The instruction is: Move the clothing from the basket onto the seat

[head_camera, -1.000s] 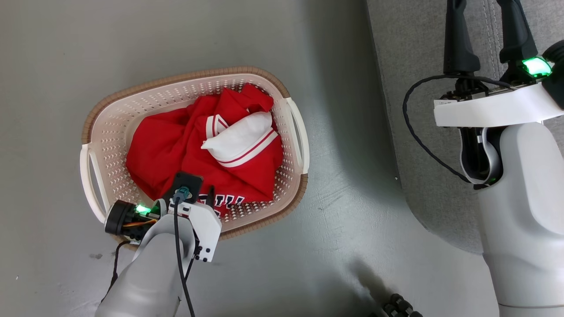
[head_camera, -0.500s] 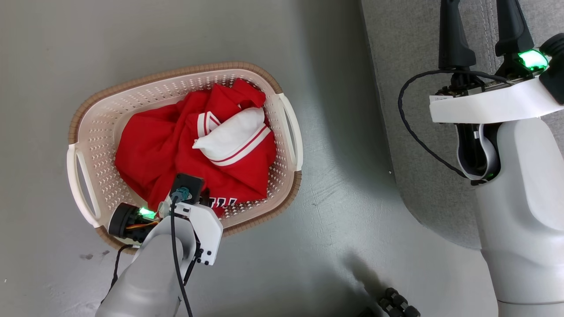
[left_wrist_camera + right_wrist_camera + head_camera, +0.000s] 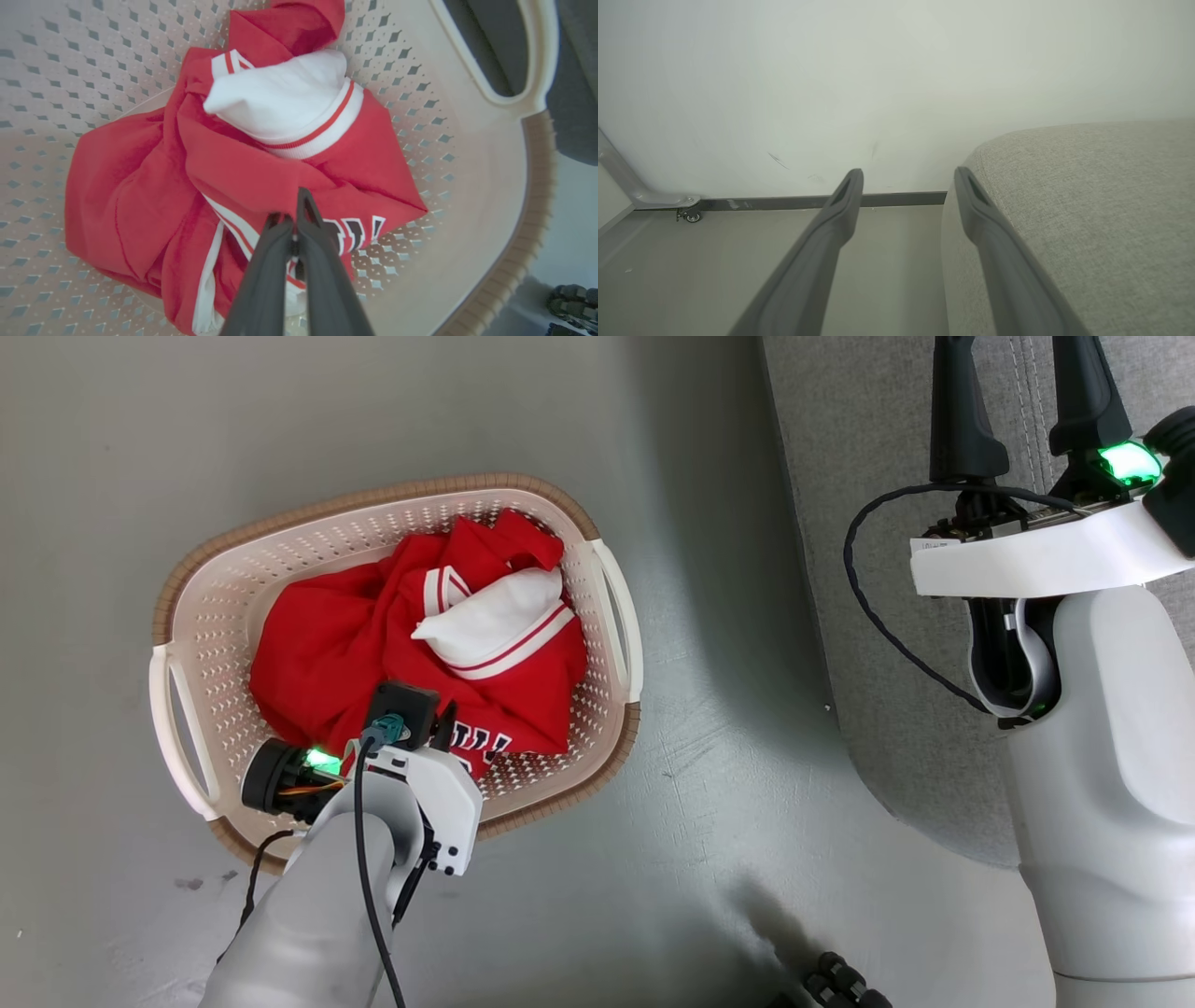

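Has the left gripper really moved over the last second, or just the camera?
Yes. Against the near rim of the basket, the left gripper has gone further in, up the head view, and shut on the clothing.

Bare lab-like room, smooth grey floor (image 3: 709,784), plain white wall (image 3: 896,84), grey skirting (image 3: 784,202), castored metal frame (image 3: 654,200), upholstered seat (image 3: 1087,196)

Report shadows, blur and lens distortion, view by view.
Head view: sharp; a broad shadow darkens the floor between basket and seat. Left wrist view: wide-angle lens bows the basket's rim; clothing crisp, left gripper soft up close. Right wrist view: hazy, washed-out wall; right gripper slightly blurred.
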Controlling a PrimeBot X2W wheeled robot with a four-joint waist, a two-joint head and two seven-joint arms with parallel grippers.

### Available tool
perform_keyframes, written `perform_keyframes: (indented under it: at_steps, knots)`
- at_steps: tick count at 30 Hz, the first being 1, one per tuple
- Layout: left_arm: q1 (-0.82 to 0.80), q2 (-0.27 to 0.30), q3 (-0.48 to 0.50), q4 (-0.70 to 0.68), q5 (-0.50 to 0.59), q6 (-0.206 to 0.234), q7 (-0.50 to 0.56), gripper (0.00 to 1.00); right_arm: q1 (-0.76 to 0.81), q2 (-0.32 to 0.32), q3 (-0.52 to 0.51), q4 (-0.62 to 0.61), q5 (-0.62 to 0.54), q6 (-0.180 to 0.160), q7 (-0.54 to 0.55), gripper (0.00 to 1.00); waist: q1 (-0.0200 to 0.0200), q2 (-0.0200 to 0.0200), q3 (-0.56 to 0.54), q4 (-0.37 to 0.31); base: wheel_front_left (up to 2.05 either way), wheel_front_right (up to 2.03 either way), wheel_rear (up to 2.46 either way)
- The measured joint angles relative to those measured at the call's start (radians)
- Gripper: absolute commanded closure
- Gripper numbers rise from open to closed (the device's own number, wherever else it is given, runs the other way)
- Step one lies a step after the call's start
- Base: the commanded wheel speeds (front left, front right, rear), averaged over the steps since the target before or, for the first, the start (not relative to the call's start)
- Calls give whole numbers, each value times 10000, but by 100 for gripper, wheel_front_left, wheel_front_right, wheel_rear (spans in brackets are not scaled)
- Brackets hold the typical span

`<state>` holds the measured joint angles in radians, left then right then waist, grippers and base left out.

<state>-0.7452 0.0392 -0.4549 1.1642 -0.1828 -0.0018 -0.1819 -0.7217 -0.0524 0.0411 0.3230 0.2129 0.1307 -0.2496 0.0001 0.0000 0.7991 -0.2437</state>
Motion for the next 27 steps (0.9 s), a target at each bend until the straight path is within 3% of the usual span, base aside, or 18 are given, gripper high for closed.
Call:
perform_keyframes:
  at_steps: [27]
  knots:
    - [-16,-52,190,-1250,-637,2,-650,100,195,-10,-445,349,-380,0,-17,0,0,0,-1319,681,0,0,0]
